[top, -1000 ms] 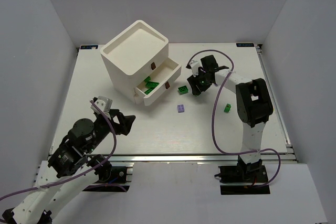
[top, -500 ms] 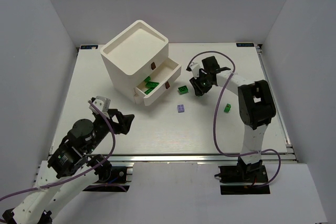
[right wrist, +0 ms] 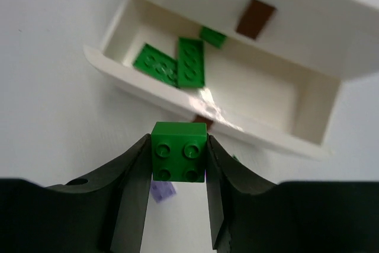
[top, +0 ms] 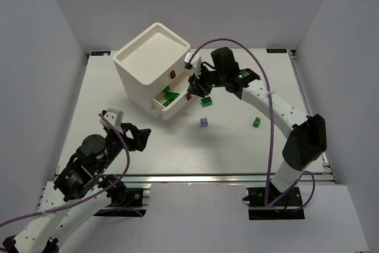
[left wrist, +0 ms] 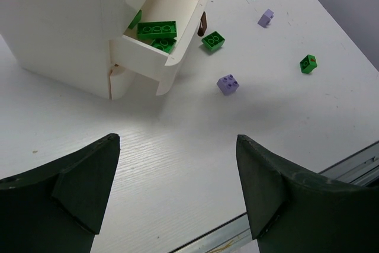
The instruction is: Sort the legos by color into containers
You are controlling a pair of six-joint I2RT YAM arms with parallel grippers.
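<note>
White table (top: 177,152), plain white walls (top: 53,28) on three sides. White cabinet (top: 153,63) back-left. One drawer (right wrist: 136,90) is pulled out toward front-right, w/ green plates (right wrist: 190,63) flat inside, studs up, long axes at diff angles. R gripper (right wrist: 178,173) clamped on green 2x2 brick (right wrist: 179,152) above drawer front; square, studs facing wrist cam. L gripper (left wrist: 176,140) fingers wide apart, near-left.

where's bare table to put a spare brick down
Bare: the near middle, between the left gripper, the purple brick and the table edge; also left of the cabinet. Crowded: before the open drawer, under the right gripper holding a green brick.
</note>
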